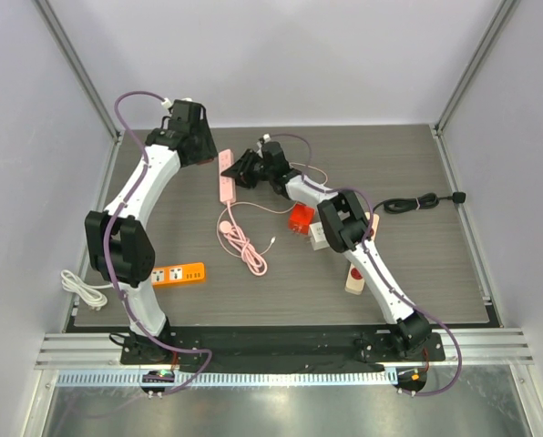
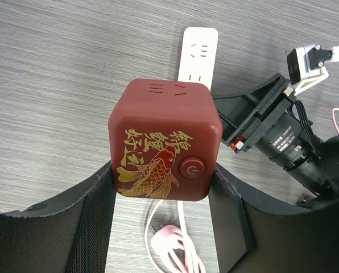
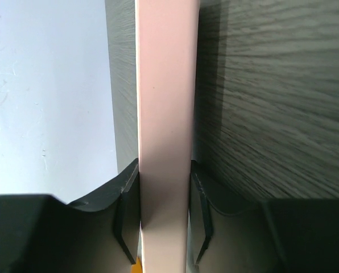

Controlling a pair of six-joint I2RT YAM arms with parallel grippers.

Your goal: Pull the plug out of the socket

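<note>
In the left wrist view my left gripper (image 2: pixel 162 173) is shut on a dark red cube plug (image 2: pixel 165 142) with a gold fish and a round button. The cube hangs over the pink power strip (image 2: pixel 198 54). Its prongs are out of the socket. In the top view the left gripper (image 1: pixel 197 146) hides the cube, just left of the strip (image 1: pixel 226 182). My right gripper (image 1: pixel 242 168) is opening at the strip's long sides. In the right wrist view the strip (image 3: pixel 165 114) sits between the two fingers (image 3: pixel 128 216).
The strip's pink cable and plug (image 1: pixel 246 244) coil on the table below it. An orange power strip (image 1: pixel 179 274) and a white cable (image 1: pixel 82 287) lie at the left. An orange cube (image 1: pixel 301 218), a white adapter (image 1: pixel 319 235) and a black cable (image 1: pixel 422 202) lie at the right.
</note>
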